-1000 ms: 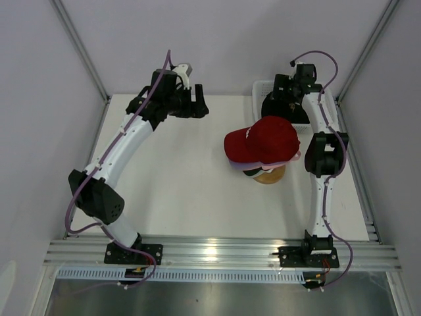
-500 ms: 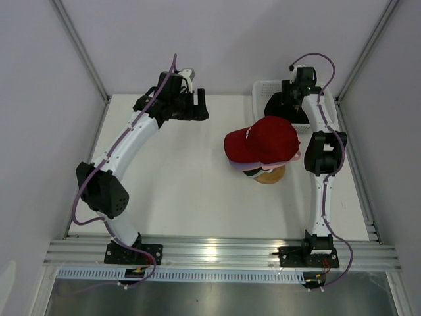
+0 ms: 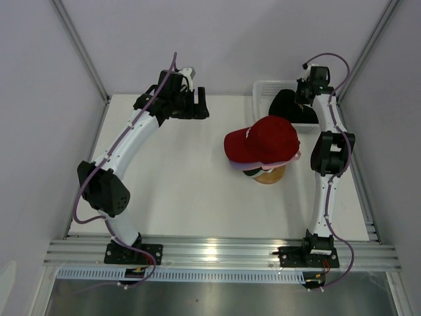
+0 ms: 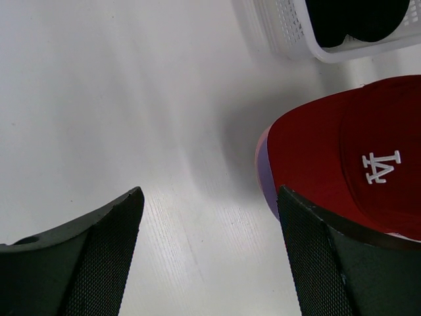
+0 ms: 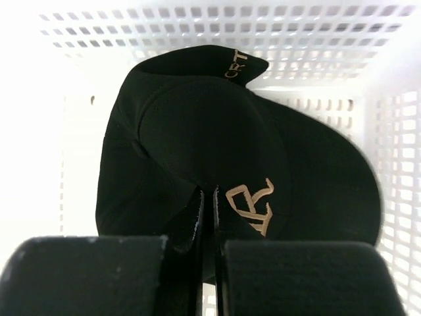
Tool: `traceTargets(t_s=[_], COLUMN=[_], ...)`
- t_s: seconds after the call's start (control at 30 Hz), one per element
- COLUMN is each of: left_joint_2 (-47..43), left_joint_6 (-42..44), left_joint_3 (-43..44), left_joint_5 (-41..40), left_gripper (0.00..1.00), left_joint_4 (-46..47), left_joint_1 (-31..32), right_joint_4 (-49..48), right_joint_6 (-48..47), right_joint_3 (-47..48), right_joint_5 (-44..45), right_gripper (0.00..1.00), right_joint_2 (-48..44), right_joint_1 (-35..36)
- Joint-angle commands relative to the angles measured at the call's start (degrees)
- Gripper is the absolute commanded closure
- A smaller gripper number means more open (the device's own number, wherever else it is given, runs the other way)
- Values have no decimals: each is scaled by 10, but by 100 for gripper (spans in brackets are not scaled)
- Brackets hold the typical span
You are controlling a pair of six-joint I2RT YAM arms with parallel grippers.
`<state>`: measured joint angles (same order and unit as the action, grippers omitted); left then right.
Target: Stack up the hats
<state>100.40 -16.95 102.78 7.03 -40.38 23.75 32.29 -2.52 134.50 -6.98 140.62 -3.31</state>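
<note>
One hat is not yet on the stack: the black cap (image 5: pixel 191 131) lies in the white mesh basket (image 5: pixel 197 23) at the counter's (image 3: pixel 177 184) far right corner. My right gripper (image 5: pixel 209 197) has its jaws pressed almost together on a fold of the crown, so I judge the pick-up is in hand. The red cap (image 3: pixel 266 139) tops the pile on the wooden stand (image 3: pixel 271 176), with a lavender cap (image 4: pixel 263 181) edge beneath. My left gripper (image 4: pixel 209 197) hangs over bare counter, jaws spread, holding nothing. Next I must lift the black cap clear of the basket wall and seat it squarely on the red one.
</note>
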Motion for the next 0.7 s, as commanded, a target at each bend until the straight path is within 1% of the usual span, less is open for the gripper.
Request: traceTargets(t_s=[0.0,0.07,0.17,0.2,0.33,0.37,0.47,0.5,0.53,0.6,0.67], left_joint_2=[-6,-8,-1,1,14,16,21,21,21,25,33], left_joint_6=[-11,-13,-20,-27,-41,-42,-48,-53,-58,-74,-82], left_joint_3=[28,35,63,70,119,124,139,142,141,141,148], left_joint_5=[-5,-3,-9,-11,-15,0,38,76,97,119,140], left_gripper=[16,15,15,15,15,15,15,15,15,15,15], left_joint_4=[7,8,6,2,9,14,54,68,105,142,186], left_joint_1=[-1,0,-1,-1,-1,0,1,2,2,13,24], right_joint_4=[-30,-25,-19,-16,17,26,61,70,85,98,114], right_joint_6=[18,37,80,115,173,180,211,225,260,294,328], right_joint_3=[26,45,82,87,89,91,93,92,91,90,92], right_joint_5=[4,6,37,63,111,140,178,176,176,171,172], right_gripper=[100,100,100,100,100,100,100,100,100,100,100], right_joint_2=[-73,-88,-111,-119,-168,-187,-216,-235,-244,-268,-280], right_joint_1=[-4,-4,-3,-3,4,11,22,26,29,31,55])
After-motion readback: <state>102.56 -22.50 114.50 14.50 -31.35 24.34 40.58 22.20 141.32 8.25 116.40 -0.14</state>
